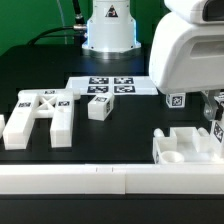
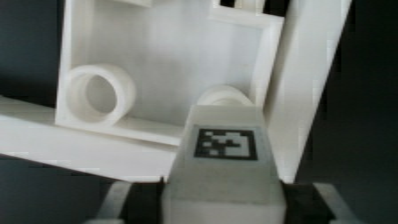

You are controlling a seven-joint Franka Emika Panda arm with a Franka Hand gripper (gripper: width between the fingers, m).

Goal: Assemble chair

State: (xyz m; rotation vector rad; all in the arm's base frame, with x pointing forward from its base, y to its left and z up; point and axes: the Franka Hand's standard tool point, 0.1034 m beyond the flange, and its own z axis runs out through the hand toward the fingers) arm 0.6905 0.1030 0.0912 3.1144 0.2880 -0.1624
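DESK: Holding anything?

PHOTO: Looks clamped on a tagged bar (image 2: 222,150), the hand (image 2: 217,200) gripping it between two dark fingers (image 2: 128,203), one per side, no gap showing in the wrist view.

DESK: Pointing which way?

PHOTO: Lengthwise, straight out from the hand, tip leading toward a walled frame piece (image 2: 169,50) with a raised ring (image 2: 98,95) inside. Tip touching the frame or just short of it: cannot tell.

DESK: And from outside?

PHOTO: Low at the exterior view's right, over that same frame piece (image 1: 185,148), just behind a long white rail (image 1: 90,180) along the bench (image 1: 130,135). Off toward the exterior view's left: cross-braced plate (image 1: 40,115) lying flat, small block (image 1: 98,108) beside it, marker board (image 1: 112,87) behind. Well apart from the hand, all three.

DESK: Next move hinging on?

PHOTO: Probably on the bar's tip and that frame piece, whether or not the two have met yet. Only one arm (image 1: 190,50) on the job, so no question of which is nearer.

DESK: Anything legible?

PHOTO: No words, no brand. Only black-and-white square tags: one on the bar, several on plate, block and board, one more under the arm. Dark mark on the robot's base (image 1: 108,20), too small to read.
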